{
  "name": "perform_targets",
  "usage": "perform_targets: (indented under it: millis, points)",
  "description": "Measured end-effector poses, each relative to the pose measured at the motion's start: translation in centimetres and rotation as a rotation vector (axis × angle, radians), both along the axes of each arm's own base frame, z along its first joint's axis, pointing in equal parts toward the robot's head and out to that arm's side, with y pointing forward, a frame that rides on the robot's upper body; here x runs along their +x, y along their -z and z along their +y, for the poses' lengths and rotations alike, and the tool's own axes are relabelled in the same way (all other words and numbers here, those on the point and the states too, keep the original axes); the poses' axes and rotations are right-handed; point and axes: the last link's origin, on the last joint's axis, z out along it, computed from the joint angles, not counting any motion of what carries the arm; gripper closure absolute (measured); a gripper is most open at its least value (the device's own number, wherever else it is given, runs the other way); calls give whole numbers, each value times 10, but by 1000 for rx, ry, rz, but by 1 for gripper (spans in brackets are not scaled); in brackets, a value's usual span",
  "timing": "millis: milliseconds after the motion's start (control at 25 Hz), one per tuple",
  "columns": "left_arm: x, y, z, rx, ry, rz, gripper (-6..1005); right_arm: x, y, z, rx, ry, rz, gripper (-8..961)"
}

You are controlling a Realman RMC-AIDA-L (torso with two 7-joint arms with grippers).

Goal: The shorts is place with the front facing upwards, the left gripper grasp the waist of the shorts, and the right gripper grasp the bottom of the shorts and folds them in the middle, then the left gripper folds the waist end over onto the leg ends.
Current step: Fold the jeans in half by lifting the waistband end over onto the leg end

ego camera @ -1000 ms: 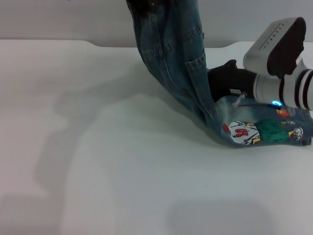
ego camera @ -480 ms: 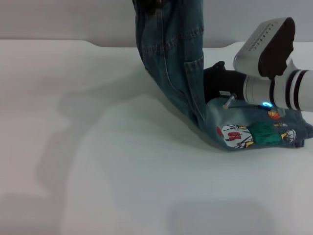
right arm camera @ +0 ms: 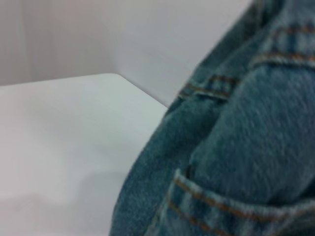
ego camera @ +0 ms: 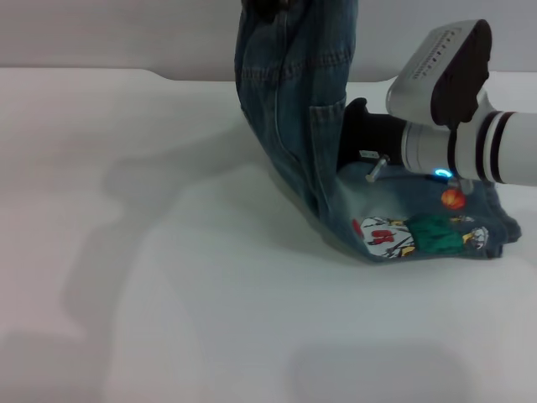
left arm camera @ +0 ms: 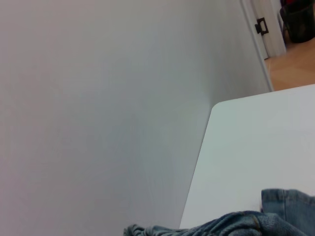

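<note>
Near edge of the tabletop (ego camera: 168, 336) is bare of task items. Just beyond it, toward the robot's right, the bottom of the shorts (ego camera: 424, 238) lies flat on the tabletop, printed cartoon hem facing the camera. It looks kept low as the anchor for the fold.

Right behind that, the right gripper (ego camera: 362, 138) sits low against the denim just above the hem, blue light lit on its arm. Its black claw is buried behind a hanging panel of cloth, so whether the fingers are apart or clamped cannot be told; likely it is there to pin or hold the leg end while the other end travels.

Farther back, the shorts (ego camera: 294, 101) rise steeply from the hem to the top of the head view, pocket and seams visible, cloth taut enough to hang as a tall sheet. The right wrist view shows that denim close up.

Farthest, the left gripper (ego camera: 264, 7) shows only as a dark bit at the top edge of the head view where the cloth is gathered, high over the tabletop; finger state cannot be told. It is probably carrying the waist end up so it can be laid over toward the leg ends. The left wrist view shows ruffled denim at its edge.
</note>
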Motion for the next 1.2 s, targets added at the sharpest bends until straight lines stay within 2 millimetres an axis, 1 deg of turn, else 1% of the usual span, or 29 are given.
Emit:
perform_targets:
  millis: [320,600,840,1200]
  points:
    - [2,2,-4,0,16,-3,929,-13,5,-2,-23,-37,10,948]
    - [0,5,-5,-4,15,3,930,-18,7,-3,-37,-52,11,947]
    - [-1,7,-6,-11,13,8,930,-10,5,-5,-31,-31,13,947]
    - [-5,6,-5,1,5,7,930,11,1,-10,-9,30,17,946]
